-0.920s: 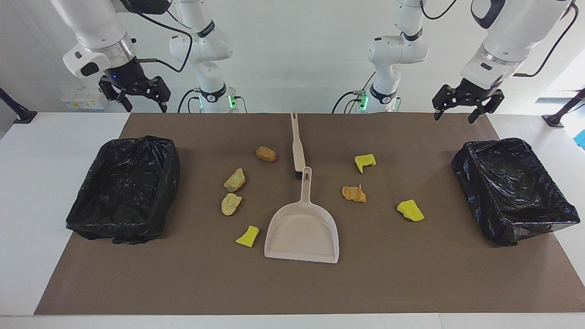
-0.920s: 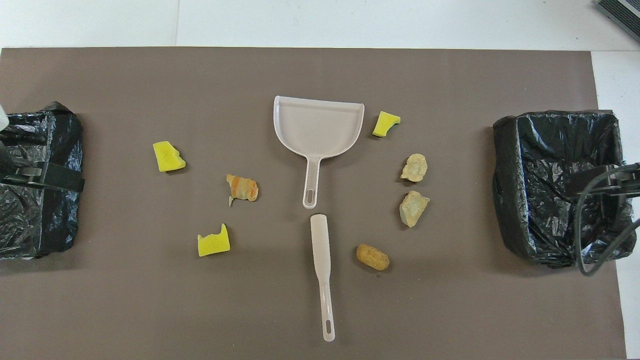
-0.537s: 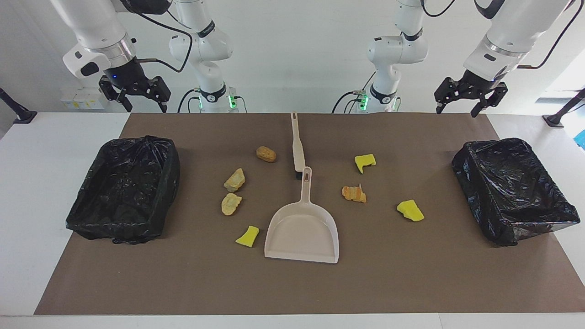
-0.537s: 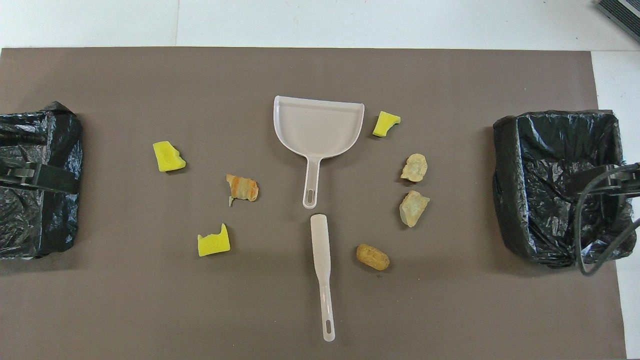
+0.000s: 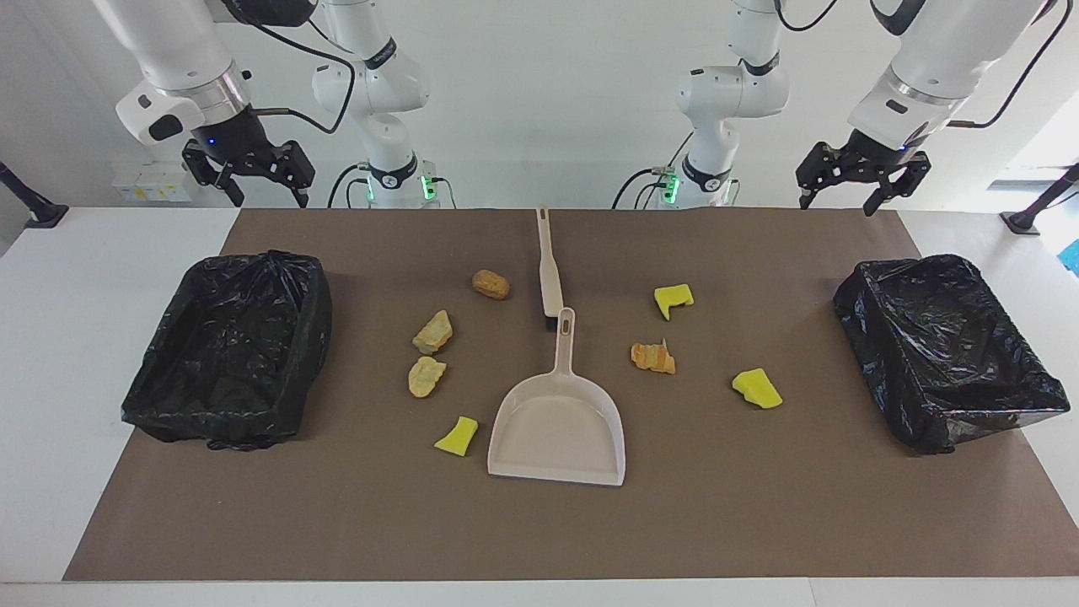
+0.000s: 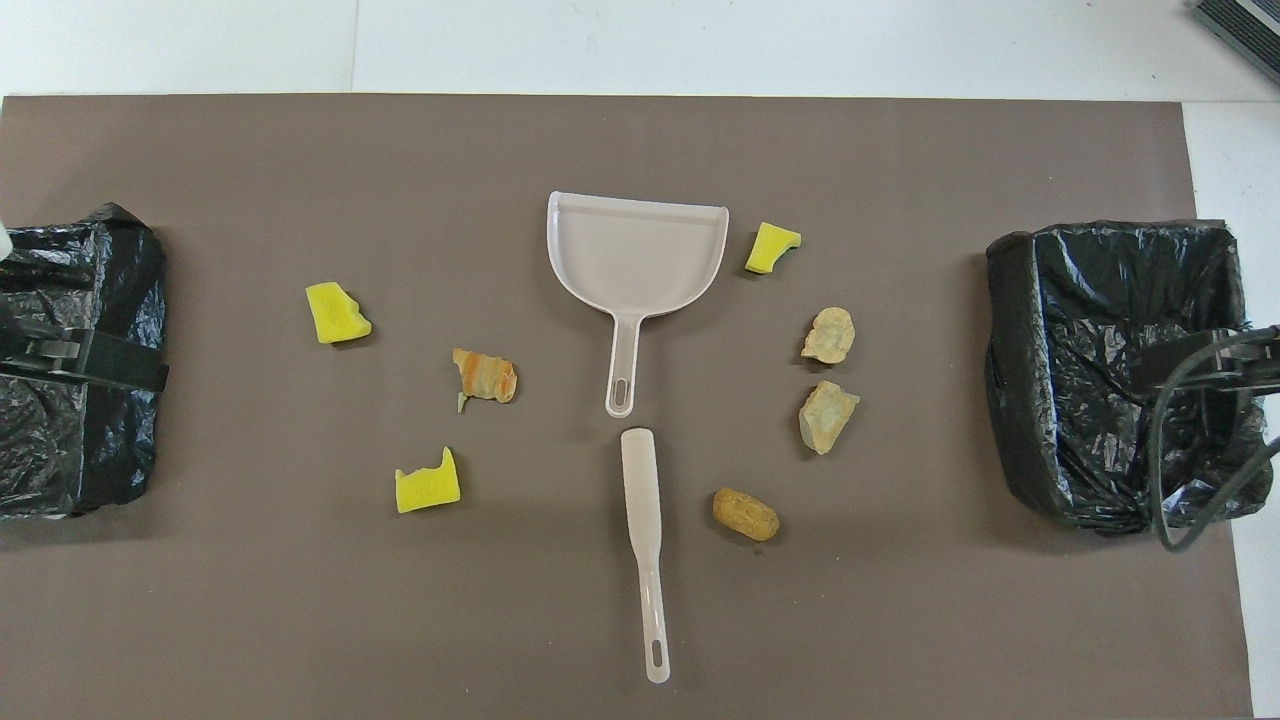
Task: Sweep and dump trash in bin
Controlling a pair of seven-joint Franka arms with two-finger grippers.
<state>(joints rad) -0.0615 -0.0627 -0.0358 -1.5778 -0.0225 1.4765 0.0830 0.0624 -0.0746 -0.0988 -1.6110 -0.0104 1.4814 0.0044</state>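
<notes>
My left gripper (image 5: 847,178) is held high at the frame's upper right, jaws wide and empty like the right gripper (image 5: 253,179) at upper left, while the trash (image 5: 653,357), yellow sponge chunks and tan-orange lumps, lies mid-frame around the dustpan (image 5: 558,426).

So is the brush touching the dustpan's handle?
Apart. In the overhead view a strip of bare brown mat shows between the brush and the end of the dustpan handle.
</notes>
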